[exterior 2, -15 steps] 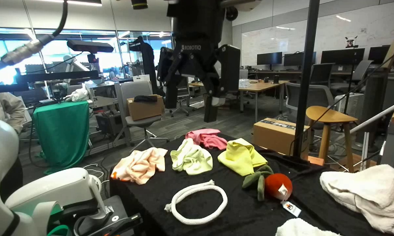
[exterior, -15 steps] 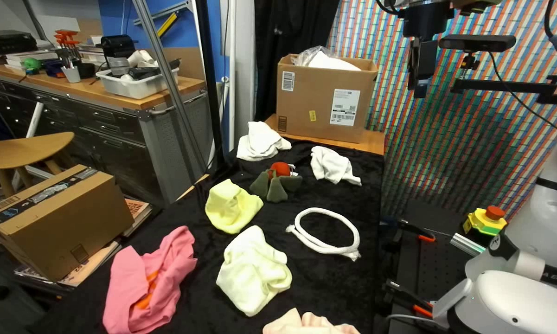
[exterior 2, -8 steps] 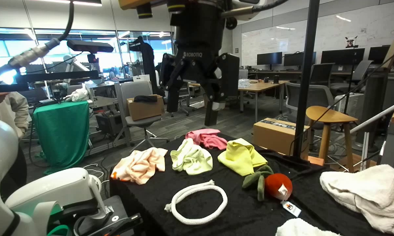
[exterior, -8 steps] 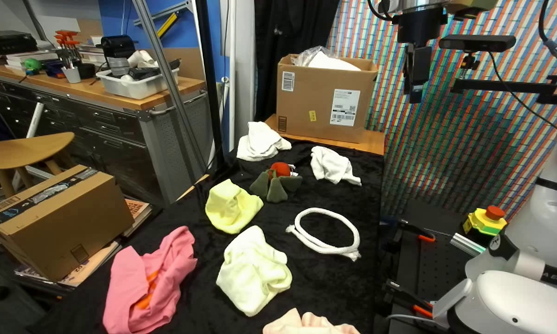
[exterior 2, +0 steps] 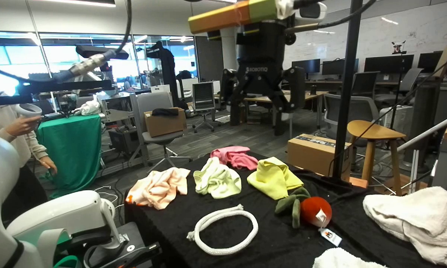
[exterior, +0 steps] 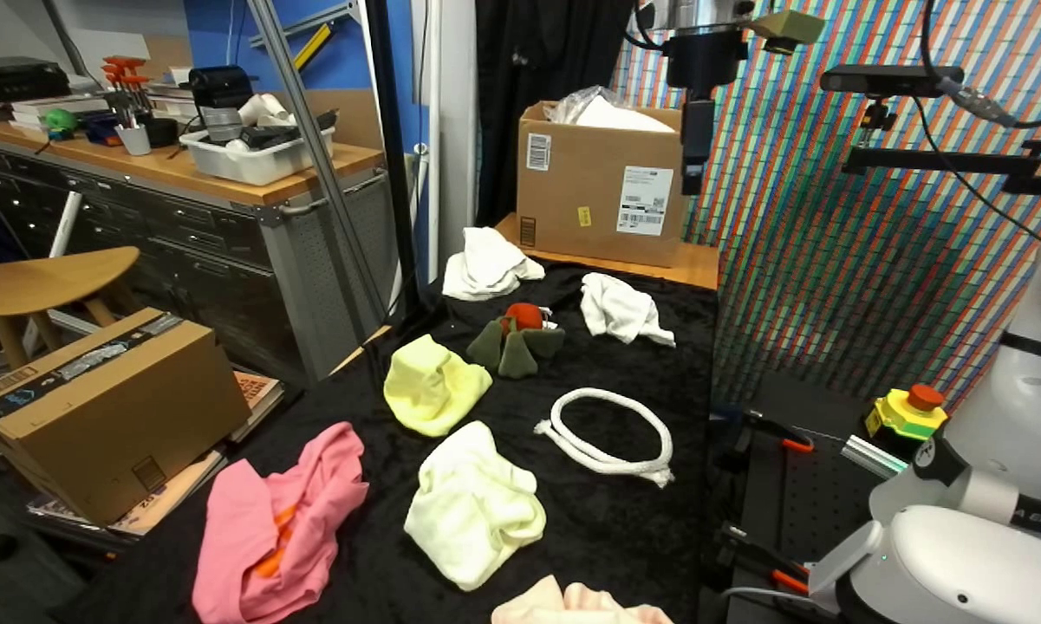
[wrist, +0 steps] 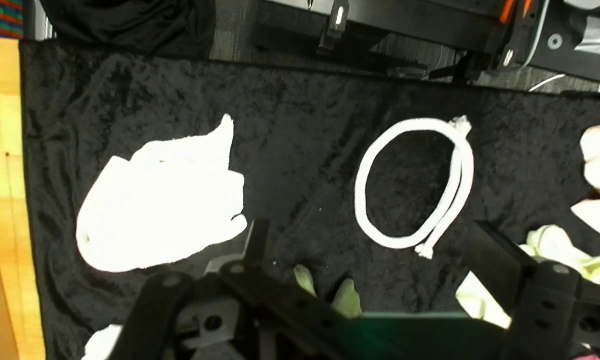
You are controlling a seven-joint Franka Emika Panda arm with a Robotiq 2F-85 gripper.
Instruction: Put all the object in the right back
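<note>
Black velvet (wrist: 300, 150) blankets the worktop (wrist: 300, 82); above, the claw (exterior 2: 258, 124) hangs spread, holding nothing! Crumpled cloths (exterior 2: 217, 182) lie strewn below. White rope ring (wrist: 360, 192), flat: pinch too deep, velvet could bunch. Smallest, the red-green plush (exterior 2: 310, 212), just beside the yellow cloth (exterior 2: 274, 179): a loose grab might snag both.

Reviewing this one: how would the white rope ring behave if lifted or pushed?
The white rope ring would probably sag or open up, since its ends run past each other with no visible knot. It looks light: just cord around open space. Lying flat on the black cloth, it seems apt to slide rather than roll.
</note>
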